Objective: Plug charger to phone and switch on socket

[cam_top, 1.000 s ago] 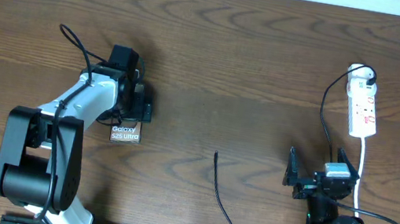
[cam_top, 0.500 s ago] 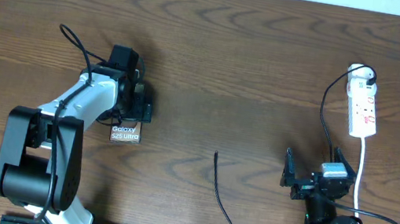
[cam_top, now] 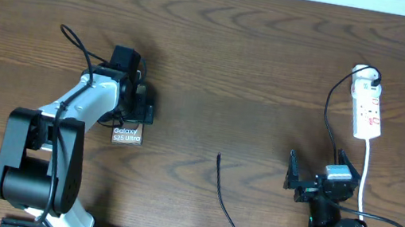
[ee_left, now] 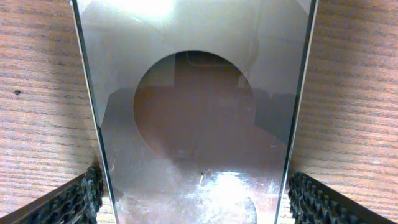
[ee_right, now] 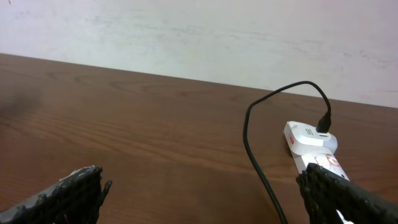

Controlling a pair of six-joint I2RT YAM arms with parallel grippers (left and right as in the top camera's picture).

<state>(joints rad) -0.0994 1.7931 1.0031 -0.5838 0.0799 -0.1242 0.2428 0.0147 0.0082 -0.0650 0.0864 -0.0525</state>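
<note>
Dark wood-grain table (cam_top: 272,76) runs back to a pale wall (ee_right: 186,37), and the task's things lie well apart on it. At the left, the phone (cam_top: 127,135) lies flat, its lettered end towards the near edge. The left gripper (ee_left: 194,199) straddles it with its jaws spread wide and a ribbed pad (ee_left: 81,199) right at each long edge; I cannot tell whether the pads squeeze or only frame it. My guess is the phone is being steadied for plugging. The charger (cam_top: 225,201) lies loose near the middle, its tip pointing away from the near edge, with nothing touching it. At the near right, the right gripper (ee_right: 208,196) hangs fully open and empty, facing the socket (cam_top: 366,110) at the far right, likely ready for the cable or the switch.
</note>
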